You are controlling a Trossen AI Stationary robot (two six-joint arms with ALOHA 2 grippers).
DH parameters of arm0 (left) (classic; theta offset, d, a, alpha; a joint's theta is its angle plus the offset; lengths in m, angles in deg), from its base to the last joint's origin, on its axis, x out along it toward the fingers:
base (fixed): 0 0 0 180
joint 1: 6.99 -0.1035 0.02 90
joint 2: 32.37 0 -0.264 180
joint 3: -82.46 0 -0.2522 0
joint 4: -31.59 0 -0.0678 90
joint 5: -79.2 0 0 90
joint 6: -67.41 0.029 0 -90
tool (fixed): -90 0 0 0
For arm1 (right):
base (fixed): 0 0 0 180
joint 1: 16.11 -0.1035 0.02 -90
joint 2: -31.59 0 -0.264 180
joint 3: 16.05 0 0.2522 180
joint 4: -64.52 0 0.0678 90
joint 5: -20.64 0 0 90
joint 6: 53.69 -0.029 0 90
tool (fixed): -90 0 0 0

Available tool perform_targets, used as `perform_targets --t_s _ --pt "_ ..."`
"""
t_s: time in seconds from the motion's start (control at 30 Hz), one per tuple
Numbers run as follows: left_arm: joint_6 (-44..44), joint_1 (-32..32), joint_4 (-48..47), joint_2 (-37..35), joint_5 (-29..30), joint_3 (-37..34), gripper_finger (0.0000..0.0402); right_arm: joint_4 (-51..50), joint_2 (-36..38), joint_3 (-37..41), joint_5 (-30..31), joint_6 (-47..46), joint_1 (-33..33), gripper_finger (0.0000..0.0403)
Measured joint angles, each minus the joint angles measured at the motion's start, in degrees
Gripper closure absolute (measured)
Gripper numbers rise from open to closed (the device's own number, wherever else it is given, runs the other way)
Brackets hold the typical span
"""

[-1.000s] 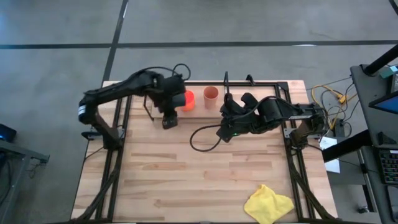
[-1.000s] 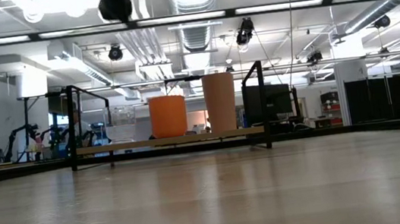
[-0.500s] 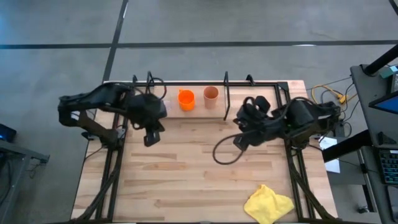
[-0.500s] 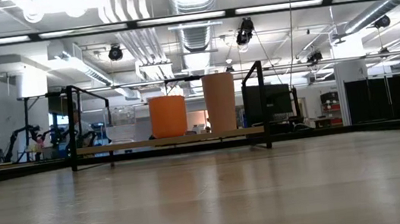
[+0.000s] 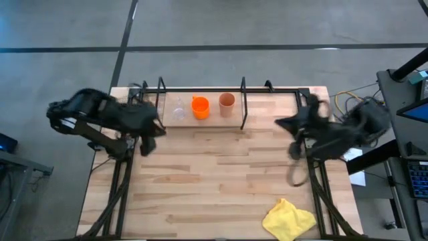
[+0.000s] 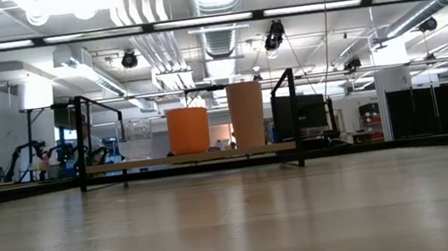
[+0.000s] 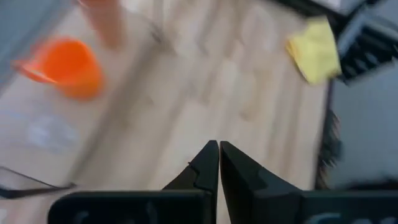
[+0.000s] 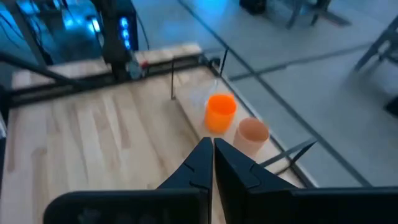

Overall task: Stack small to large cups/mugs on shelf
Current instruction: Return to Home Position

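- Now the row of three cups stands on the shelf (image 5: pixel 200 90) at the table's (image 5: pixel 221 181) far edge, its long axis running side to side. It goes clear glass (image 5: pixel 178 110), then orange mug (image 5: pixel 199 107), then tan tumbler (image 5: pixel 227 104), smallest at my left.
- My left gripper (image 7: pixel 219 149) sits over the table's left edge with its fingers pressed together. The glass end of the row lies ahead of it and inward, near but apart.
- My right gripper (image 8: pixel 212 146) is also closed on nothing and sits at the right edge. It is farther from the tumbler end than my left is from the glass.
- Half a second ago both arms reached in closer to the table's middle; they have since drawn outward to the sides.
- The cups have not shifted, so I judge that only parking remains.
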Motion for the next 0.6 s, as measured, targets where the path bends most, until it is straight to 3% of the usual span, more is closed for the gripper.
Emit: perform_targets --t_s 0.07,0.13,0.27,0.33,0.4,0.5,0.6 --pt "0.88 0.41 -0.02 -2.61 4.75 -0.14 0.0401 0.02 2.63 0.86 2.71 0.42 -2.27 0.0394" --pt "4.56 0.48 1.07 -4.82 5.79 -0.55 0.0401 0.02 5.1 2.88 2.93 0.04 -4.42 0.0394" --pt "16.87 0.48 10.17 -8.9 1.95 -1.67 0.0401 0.76 9.73 10.53 3.86 -0.51 -8.75 0.0394" --pt "21.36 0.52 15.45 -10.76 0.44 -2.27 0.0401 4.82 12.45 15.68 7.67 0.08 -10.15 0.0394" --pt "24.72 0.52 19.51 -11.9 0.26 -2.91 0.0401 12.17 15.23 20.69 10.14 3.17 -10.15 0.0394" --pt "28.07 0.45 22.22 -12.89 0.27 -3.27 0.0401 29.69 17.95 28.14 8.94 14.38 -8.26 0.0394" --pt "29.62 0.45 22.16 -13.17 1.63 -3.39 0.0401 51.84 19.41 34.58 -1.97 33.06 -5.21 0.0394"
